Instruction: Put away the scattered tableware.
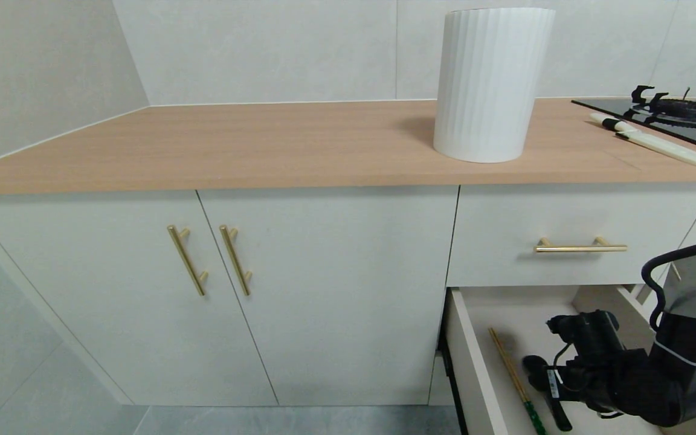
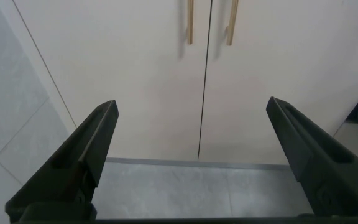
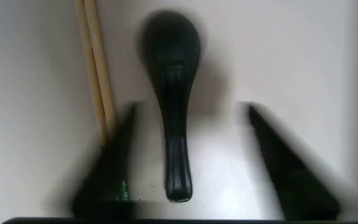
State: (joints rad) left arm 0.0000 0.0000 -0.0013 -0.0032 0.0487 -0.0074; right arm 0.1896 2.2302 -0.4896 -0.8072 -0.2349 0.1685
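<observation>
A black spoon (image 3: pixel 173 93) lies flat on the floor of the open drawer (image 1: pixel 469 356), bowl end away from my wrist. Beside it lies a pair of wooden chopsticks (image 3: pixel 98 81) with green ends. In the head view the spoon (image 1: pixel 542 386) and chopsticks (image 1: pixel 510 371) rest near the drawer's left wall. My right gripper (image 3: pixel 194 165) is open just above the spoon handle, one finger on each side, not touching it. A white-handled knife (image 1: pixel 650 140) lies on the counter at the right. My left gripper (image 2: pixel 191 109) is open and holds nothing, low in front of the cabinet doors.
A tall white ribbed container (image 1: pixel 487 84) stands on the wooden counter (image 1: pixel 233 145). A black gas hob (image 1: pixel 680 115) sits at the far right. Above the open drawer is a shut drawer with a gold handle (image 1: pixel 580 246). Two cabinet doors with gold handles (image 1: pixel 188 260) are shut.
</observation>
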